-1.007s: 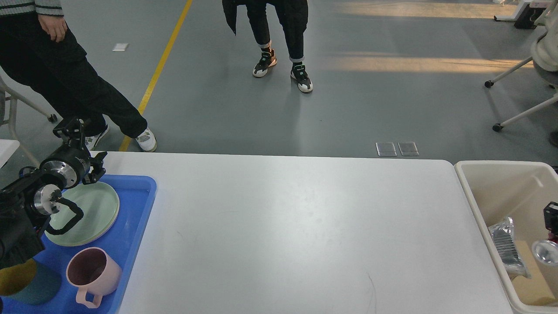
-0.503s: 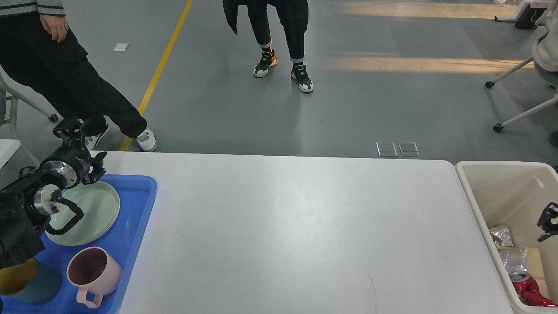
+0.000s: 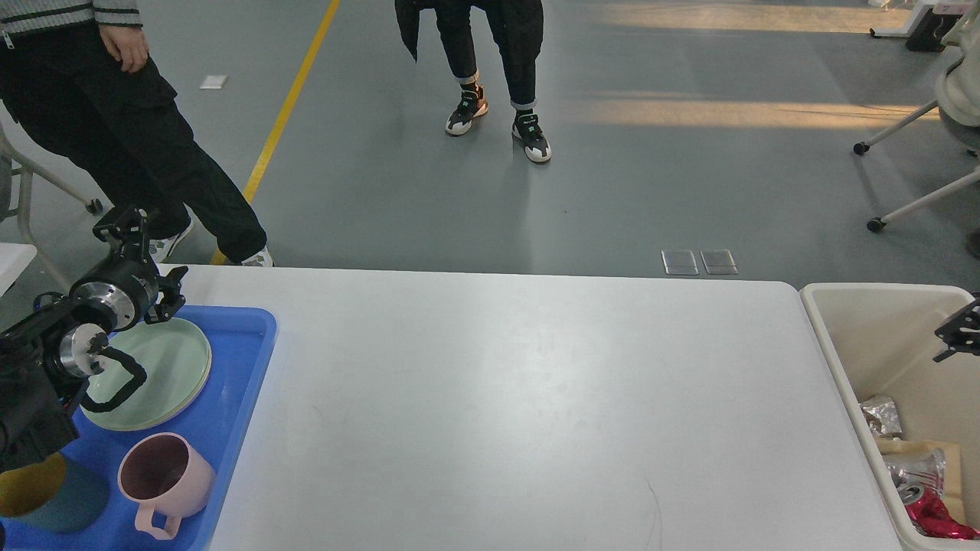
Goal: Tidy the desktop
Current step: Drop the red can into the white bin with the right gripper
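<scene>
**White desktop between tray and bin, both claws out at its ends**

The desktop [image 3: 521, 398] fills the middle and lower part of the head view, a wide white surface with rounded far corners. On its left end sits a blue tray [image 3: 249, 360]; just beside its right edge stands a cream bin [image 3: 842, 337].

The left gripper [image 3: 126, 229] hangs above the far left corner of the desktop, over the tray's far edge, pointing away from the camera. It is dark and seen nearly end-on, but its fingers are parted wide. The right gripper [image 3: 957, 329] shows only as a small black part at the right edge, above the bin and off the desktop; its state cannot be told.

In the tray lie a pale green plate [image 3: 168, 367], a pink mug [image 3: 164, 482] with its handle toward the camera, and a teal cup [image 3: 42, 497] with a yellow inside, partly cut by the view's edge. In the bin's near corner lie crumpled silver wrappers [image 3: 915, 467], a red crushed can [image 3: 934, 513] and a brown paper piece.

Beyond the table, two people [image 3: 494, 46] in dark trousers stand on the grey floor, beside a yellow line [image 3: 283, 115].
</scene>
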You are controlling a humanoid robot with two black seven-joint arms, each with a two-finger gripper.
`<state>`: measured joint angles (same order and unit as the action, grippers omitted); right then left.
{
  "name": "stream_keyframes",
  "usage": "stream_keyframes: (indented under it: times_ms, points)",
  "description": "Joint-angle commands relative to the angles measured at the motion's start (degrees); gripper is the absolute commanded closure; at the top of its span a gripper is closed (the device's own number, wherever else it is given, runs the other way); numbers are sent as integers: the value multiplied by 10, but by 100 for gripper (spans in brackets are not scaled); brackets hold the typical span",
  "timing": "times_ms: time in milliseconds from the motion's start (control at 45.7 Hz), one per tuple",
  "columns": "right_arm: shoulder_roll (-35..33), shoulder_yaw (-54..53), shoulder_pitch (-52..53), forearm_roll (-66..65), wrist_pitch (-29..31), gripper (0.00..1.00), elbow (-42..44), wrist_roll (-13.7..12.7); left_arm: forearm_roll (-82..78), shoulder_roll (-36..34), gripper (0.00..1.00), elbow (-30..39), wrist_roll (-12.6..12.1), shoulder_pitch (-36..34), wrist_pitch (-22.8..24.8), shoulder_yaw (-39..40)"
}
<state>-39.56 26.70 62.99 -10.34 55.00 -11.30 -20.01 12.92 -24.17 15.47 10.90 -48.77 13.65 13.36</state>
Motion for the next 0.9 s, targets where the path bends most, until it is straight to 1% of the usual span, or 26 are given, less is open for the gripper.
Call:
stream_keyframes:
  times_ms: [0, 44, 109, 285, 416, 635, 788, 876]
  points:
    - [-3, 3, 31, -7, 0, 3, 0, -1, 0, 0, 4, 0, 0, 0, 0, 0]
    - [-9, 5, 47, -7, 0, 0, 0, -1, 0, 0, 4, 0, 0, 0, 0, 0]
    - [-17, 14, 69, -7, 0, 0, -2, -1, 0, 0, 4, 0, 0, 0, 0, 0]
    - [-13, 27, 129, -5, 0, 0, -7, -1, 0, 0, 4, 0, 0, 0, 0, 0]
    - [-10, 27, 176, -2, 0, 0, -29, -1, 0, 0, 4, 0, 0, 0, 1, 0]
    - [33, 10, 221, 15, 0, 0, -36, 0, 0, 0, 4, 0, 0, 1, 0, 0]
    - [62, -13, 233, 72, 0, 0, -36, 1, 0, 0, 4, 0, 0, 0, 0, 0]
    - [84, -60, 231, 127, 0, 0, -36, 1, 0, 0, 4, 0, 0, 0, 1, 0]
